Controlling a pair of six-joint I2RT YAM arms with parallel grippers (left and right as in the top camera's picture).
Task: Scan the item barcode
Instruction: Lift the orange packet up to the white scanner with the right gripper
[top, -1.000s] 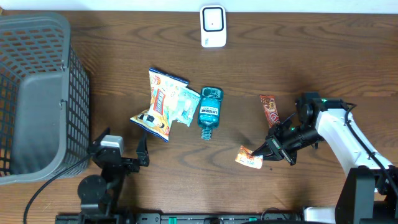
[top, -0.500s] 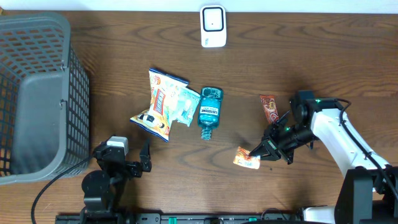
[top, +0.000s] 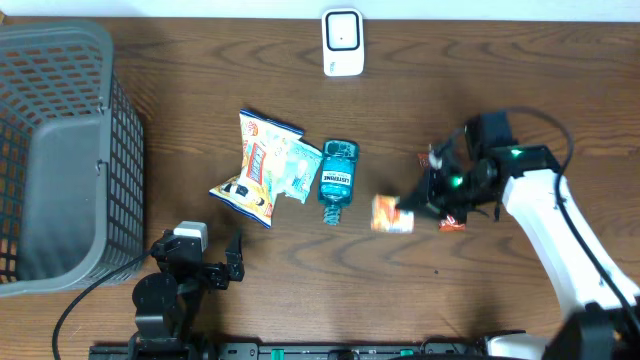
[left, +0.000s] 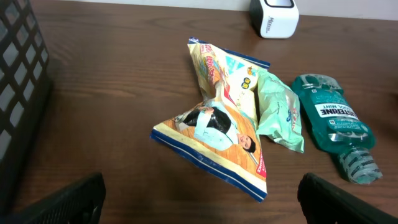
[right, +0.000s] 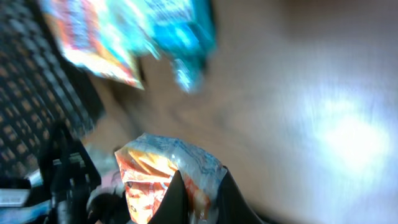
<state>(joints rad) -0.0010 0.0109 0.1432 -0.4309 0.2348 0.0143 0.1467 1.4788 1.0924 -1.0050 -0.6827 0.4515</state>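
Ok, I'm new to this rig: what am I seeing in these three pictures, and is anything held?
Two robot arms with two-finger grippers work at a wooden table. One picture looks straight down; the other two come from a camera on each wrist. On the table lie a chip bag, a green pouch and a mouthwash bottle, with a grey basket at the left and a small white device, probably the scanner, at the far edge. The right gripper is shut on an orange packet near the bottle; its wrist view is blurred. The left gripper is open and empty, facing the chip bag.
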